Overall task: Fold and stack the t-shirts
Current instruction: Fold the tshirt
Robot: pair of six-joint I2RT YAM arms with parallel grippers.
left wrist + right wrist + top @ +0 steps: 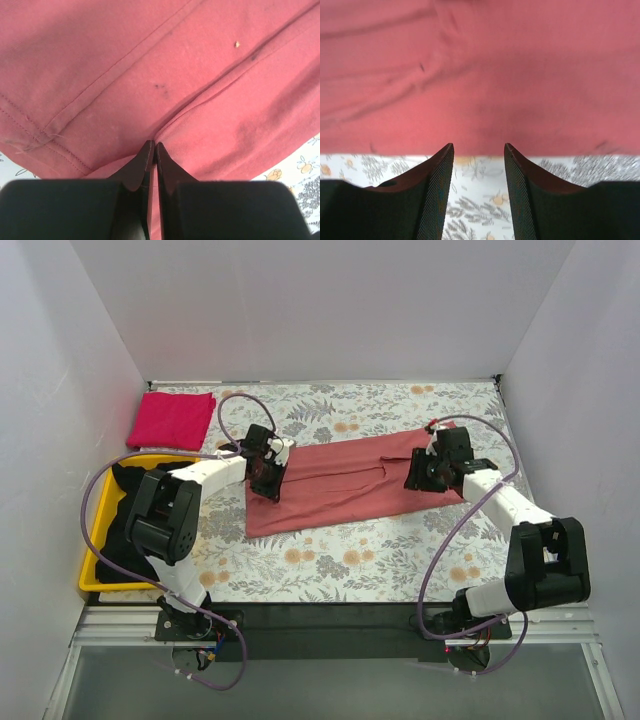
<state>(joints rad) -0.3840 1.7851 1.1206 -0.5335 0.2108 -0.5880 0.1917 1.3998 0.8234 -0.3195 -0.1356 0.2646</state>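
The salmon-red t-shirt [345, 480] lies folded into a long strip across the middle of the floral table. My left gripper [266, 488] is at its left end and is shut on a pinched fold of the shirt [210, 100]. My right gripper [420, 480] hovers at the shirt's right end, open and empty, with the shirt's edge [480, 100] just beyond its fingertips. A folded magenta-pink t-shirt [171, 418] lies at the back left corner. Black t-shirts [125, 508] fill the yellow bin.
The yellow plastic bin [90, 575] stands at the left edge of the table beside the left arm. White walls close in the table at the back and both sides. Floral tabletop [350, 555] shows in front of the shirt.
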